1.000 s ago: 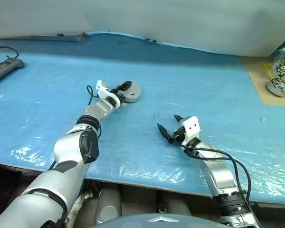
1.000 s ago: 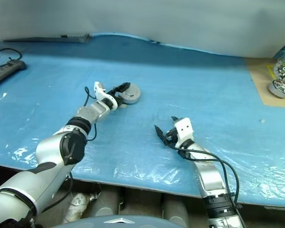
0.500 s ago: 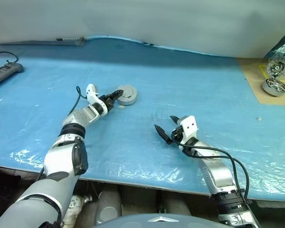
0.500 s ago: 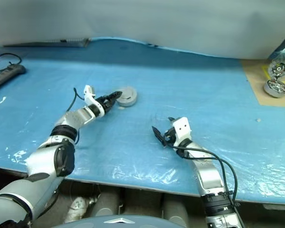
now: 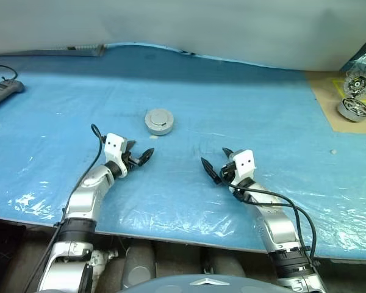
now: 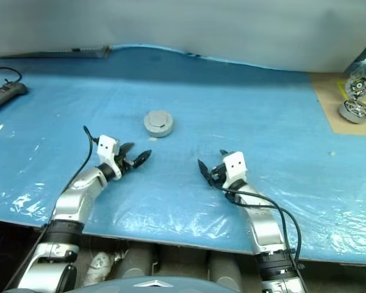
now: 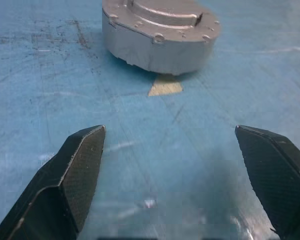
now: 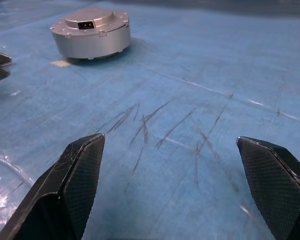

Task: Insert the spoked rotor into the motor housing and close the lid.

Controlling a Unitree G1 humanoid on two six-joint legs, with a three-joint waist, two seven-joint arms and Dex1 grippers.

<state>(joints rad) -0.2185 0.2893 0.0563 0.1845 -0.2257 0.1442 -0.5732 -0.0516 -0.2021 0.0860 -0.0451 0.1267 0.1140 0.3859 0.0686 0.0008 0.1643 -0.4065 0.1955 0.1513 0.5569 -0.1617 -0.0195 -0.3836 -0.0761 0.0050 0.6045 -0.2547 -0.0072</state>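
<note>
You see the squat round silver-grey metal motor housing (image 5: pixel 158 121) sitting alone on the blue plastic-covered table (image 5: pixel 262 116), its plain grey lid (image 8: pixel 93 17) with the raised centre lying flat on top. That reads as closed, but the job isn't finished; the spoked rotor still lies on the brown board at the right. Your left gripper (image 5: pixel 138 157) hangs near the housing, fingers spread wide, holding nothing. Your right gripper (image 5: pixel 216 163) is likewise wide apart and empty, further off. The rotor has still to go into the housing and the lid to be closed over it.
</note>
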